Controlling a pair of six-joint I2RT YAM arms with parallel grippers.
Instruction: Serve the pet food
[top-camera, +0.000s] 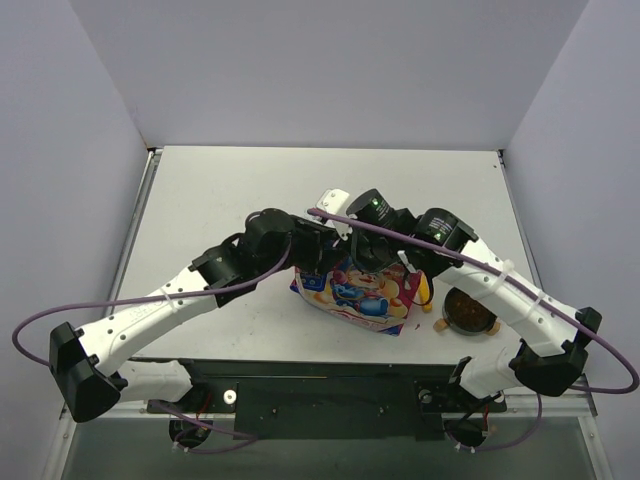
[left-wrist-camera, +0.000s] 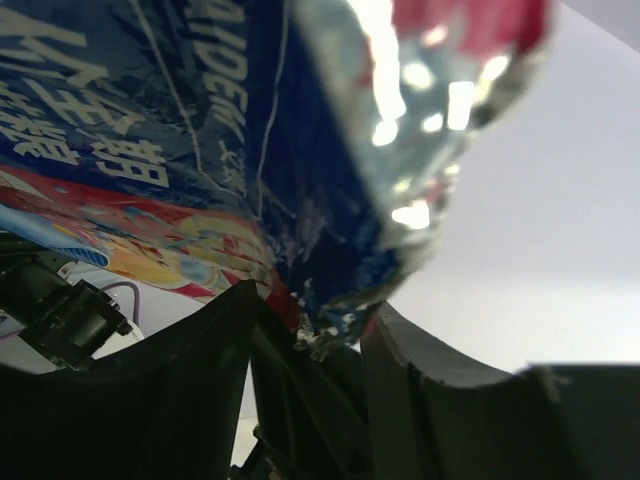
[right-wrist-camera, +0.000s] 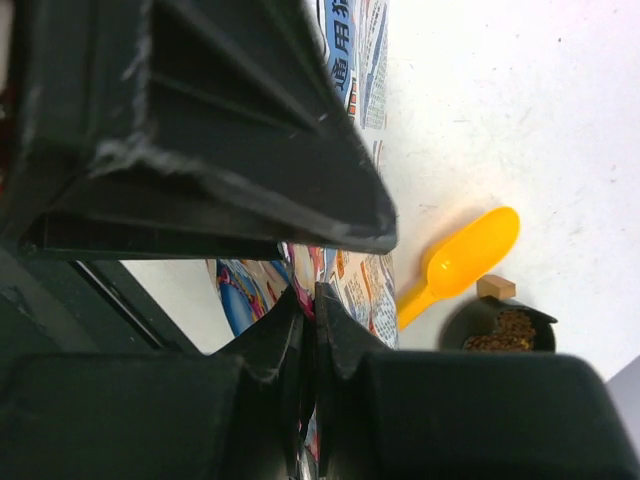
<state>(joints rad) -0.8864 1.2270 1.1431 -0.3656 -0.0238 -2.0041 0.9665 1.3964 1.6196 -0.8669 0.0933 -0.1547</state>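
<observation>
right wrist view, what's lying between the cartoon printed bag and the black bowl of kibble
An orange plastic scoop lies between the pink-and-blue cartoon-printed bag and the black round bowl of brown kibble; the right wrist view shows it.

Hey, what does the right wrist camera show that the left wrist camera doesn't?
Only the right wrist: an orange scoop and a black bowl of pet food on the table, with the right claw shut on the bag. Only the left wrist: the bag's shiny crumpled edge inside the open left claw. Both: the printed bag.
</observation>
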